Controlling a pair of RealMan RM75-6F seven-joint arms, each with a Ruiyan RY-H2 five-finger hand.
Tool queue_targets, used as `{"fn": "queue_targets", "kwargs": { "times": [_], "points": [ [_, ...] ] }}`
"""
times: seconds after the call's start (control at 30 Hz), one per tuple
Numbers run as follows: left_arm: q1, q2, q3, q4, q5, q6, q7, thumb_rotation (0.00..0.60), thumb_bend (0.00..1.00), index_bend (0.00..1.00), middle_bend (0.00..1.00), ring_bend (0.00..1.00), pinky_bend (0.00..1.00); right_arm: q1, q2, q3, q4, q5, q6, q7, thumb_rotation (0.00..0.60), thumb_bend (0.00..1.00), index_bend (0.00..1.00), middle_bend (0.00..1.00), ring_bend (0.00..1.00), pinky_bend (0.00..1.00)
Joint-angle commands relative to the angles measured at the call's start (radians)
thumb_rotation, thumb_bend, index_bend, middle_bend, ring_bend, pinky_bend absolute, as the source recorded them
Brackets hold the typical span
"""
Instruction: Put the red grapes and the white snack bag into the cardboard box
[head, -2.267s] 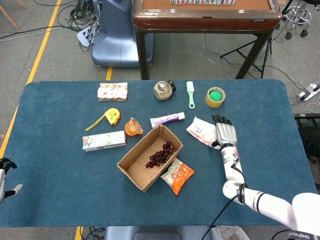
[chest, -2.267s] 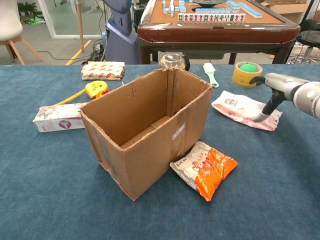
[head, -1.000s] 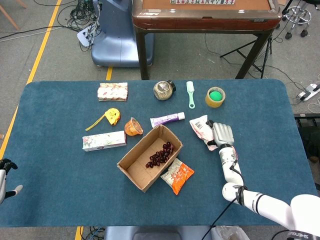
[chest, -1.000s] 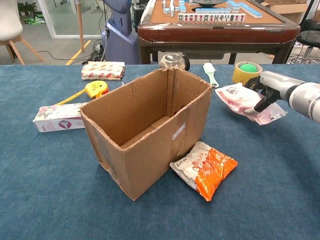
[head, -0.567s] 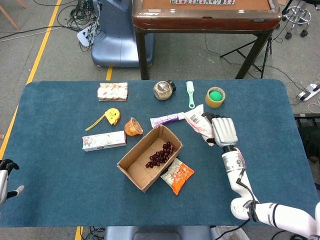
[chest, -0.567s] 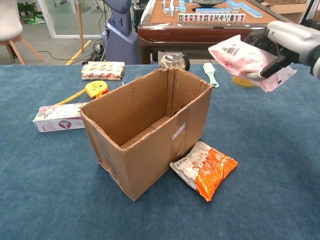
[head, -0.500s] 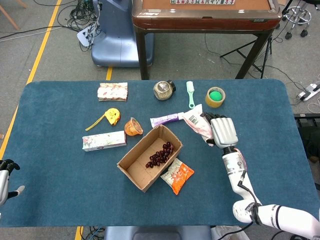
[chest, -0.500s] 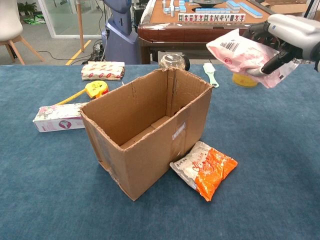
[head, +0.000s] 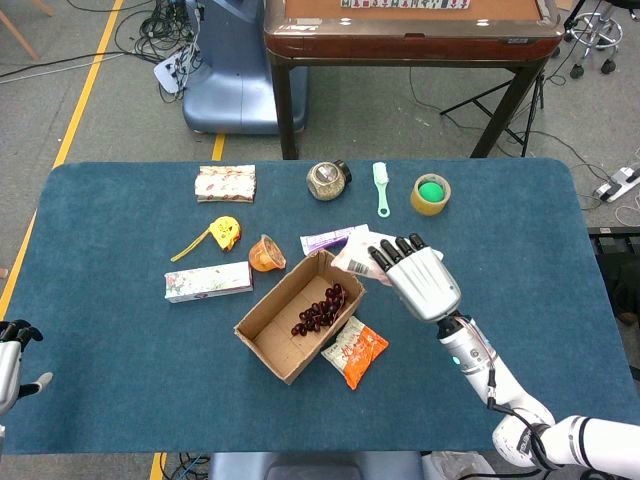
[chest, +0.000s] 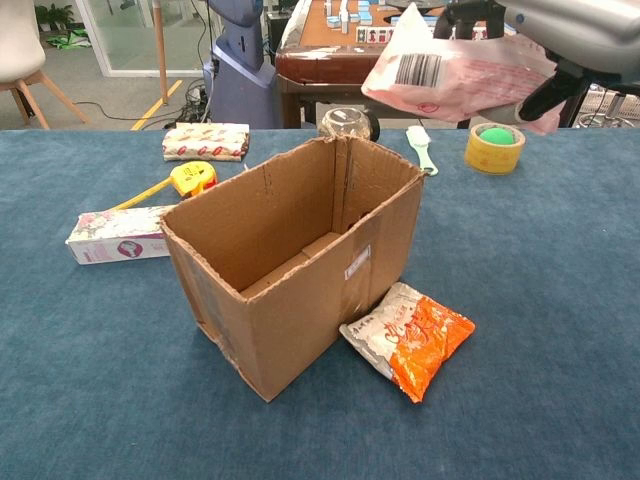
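My right hand (head: 420, 282) (chest: 560, 35) holds the white snack bag (head: 352, 252) (chest: 450, 75) in the air, above and just right of the open cardboard box (head: 298, 315) (chest: 290, 250). The bag hangs tilted with a barcode facing out. Red grapes (head: 320, 310) lie inside the box in the head view; the chest view does not show them. My left hand (head: 12, 350) shows at the far left edge, off the table, with its fingers apart and nothing in it.
An orange snack bag (head: 354, 351) (chest: 412, 340) lies against the box's right side. Behind the box are a purple tube (head: 322, 240), orange cup (head: 265, 254), yellow tape measure (head: 224, 232), floral box (head: 207, 282), floral pack (head: 225, 183), jar (head: 327, 180), brush (head: 381, 188) and tape roll (head: 430, 194).
My right hand has lifted the white snack bag off the table and carried it up and left, toward the box. The left hand has stayed put.
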Motion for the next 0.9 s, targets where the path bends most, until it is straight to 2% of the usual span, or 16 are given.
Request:
{"fn": "queue_targets", "kwargs": {
  "times": [0.03, 0.23, 0.43, 0.5, 0.63, 0.77, 0.9],
  "points": [
    [0.000, 0.000, 0.000, 0.000, -0.001, 0.000, 0.000, 0.600, 0.06, 0.42, 0.30, 0.22, 0.36, 0.028, 0.004, -0.019, 0.048, -0.078, -0.012, 0.026, 0.600, 0.45, 0.43, 0.47, 0.42, 0.48],
    [0.001, 0.002, -0.002, -0.002, -0.002, 0.002, -0.002, 0.600, 0.06, 0.42, 0.30, 0.22, 0.36, 0.070, -0.024, -0.031, 0.117, -0.185, -0.033, 0.091, 0.600, 0.44, 0.43, 0.48, 0.42, 0.48],
    [0.002, 0.005, -0.003, -0.006, -0.002, 0.004, -0.006, 0.600, 0.06, 0.42, 0.30, 0.22, 0.36, 0.113, -0.049, -0.046, 0.166, -0.265, -0.072, 0.117, 0.600, 0.38, 0.43, 0.48, 0.42, 0.48],
    [0.002, 0.006, -0.003, -0.007, -0.001, 0.004, -0.007, 0.600, 0.06, 0.42, 0.30, 0.22, 0.36, 0.126, -0.059, -0.047, 0.179, -0.285, -0.082, 0.123, 0.600, 0.33, 0.43, 0.47, 0.42, 0.48],
    [0.002, 0.007, -0.003, -0.008, -0.001, 0.005, -0.007, 0.600, 0.06, 0.42, 0.30, 0.22, 0.36, 0.145, -0.084, -0.040, 0.195, -0.294, -0.106, 0.123, 0.600, 0.16, 0.43, 0.47, 0.42, 0.48],
    [0.003, 0.008, -0.003, -0.010, 0.002, 0.008, -0.007, 0.600, 0.06, 0.42, 0.30, 0.22, 0.36, 0.158, -0.112, -0.028, 0.207, -0.290, -0.120, 0.125, 0.600, 0.02, 0.43, 0.42, 0.40, 0.48],
    [0.003, 0.011, -0.004, -0.012, 0.002, 0.008, -0.009, 0.600, 0.06, 0.42, 0.30, 0.22, 0.36, 0.158, -0.126, -0.022, 0.210, -0.282, -0.124, 0.107, 0.600, 0.00, 0.40, 0.35, 0.36, 0.48]
  ]
}}
